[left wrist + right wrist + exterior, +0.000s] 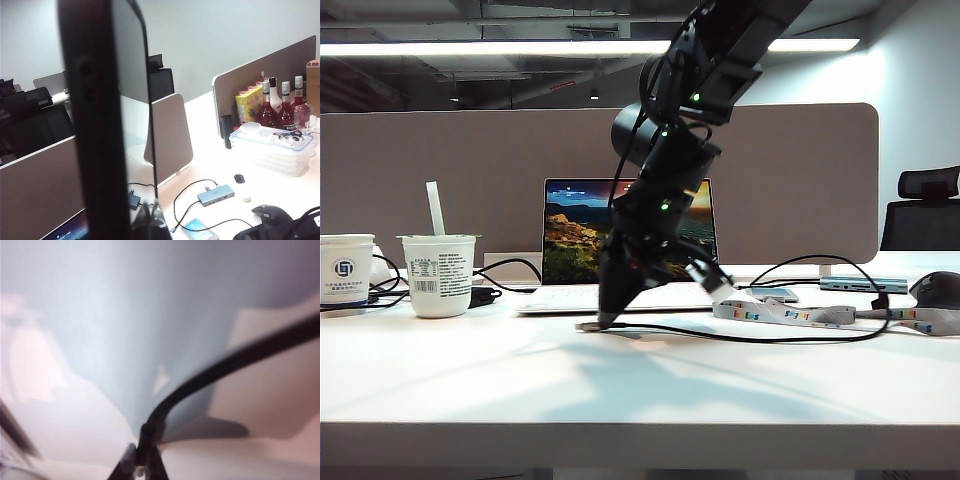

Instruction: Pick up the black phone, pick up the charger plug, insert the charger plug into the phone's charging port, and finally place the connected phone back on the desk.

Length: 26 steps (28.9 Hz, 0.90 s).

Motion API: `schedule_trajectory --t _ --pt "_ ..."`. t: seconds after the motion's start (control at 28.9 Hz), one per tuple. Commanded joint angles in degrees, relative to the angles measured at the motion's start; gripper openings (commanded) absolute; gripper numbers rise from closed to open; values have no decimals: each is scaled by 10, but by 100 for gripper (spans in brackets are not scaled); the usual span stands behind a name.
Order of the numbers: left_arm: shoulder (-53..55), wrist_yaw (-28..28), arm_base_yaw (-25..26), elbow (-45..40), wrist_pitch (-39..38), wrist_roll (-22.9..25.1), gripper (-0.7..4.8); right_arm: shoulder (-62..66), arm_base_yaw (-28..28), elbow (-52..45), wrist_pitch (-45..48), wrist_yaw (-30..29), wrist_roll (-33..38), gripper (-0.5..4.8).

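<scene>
The black phone [100, 120] stands upright in the left wrist view and fills much of it, high above the desk [215, 165]. My left gripper [150, 220] is shut on its lower end. The charging port is hidden. My right gripper [607, 318] reaches down to the desk [640, 390] in front of the laptop, its tips at the end of the thin black cable [750, 338]. Seen from the right wrist, the right gripper [141, 465] is shut on the charger plug [139, 472], and the cable [225, 365] runs away from the jaws. I cannot pick out the left gripper in the exterior view.
An open laptop [570, 240] stands behind the right gripper. A yoghurt cup with a straw [438, 275] and a white cup [345, 268] are at the left. A lanyard [790, 315], a grey-blue hub [865, 285] and a mouse [938, 290] lie right. Bottles [280, 107] stand behind a clear box [272, 145].
</scene>
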Motion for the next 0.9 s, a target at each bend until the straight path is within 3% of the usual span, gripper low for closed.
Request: schedule_trajectory --t 0.03,0.24,0.38,0.52,0.76,0.83,0.9 --pt "-5 2 0 5 26 0 -7 -18 0 1 -56 20 -55 -10" --pt "-5 2 0 5 30 0 -7 -28 -10 4 -123 35 -162 -9" --pt "-5 2 0 5 30 0 -7 -32 -12 29 -152 95 -323 -9" --pt "-5 2 0 5 30 0 -7 -35 -15 55 -156 119 -375 -8" --pt "-5 2 0 5 33 0 -7 -35 -16 80 -167 113 -371 -9" --pt "-5 2 0 5 33 0 -7 -34 -16 78 -176 99 -304 -8" --pt "-5 2 0 5 33 0 -7 -34 -16 78 -191 83 -212 35"
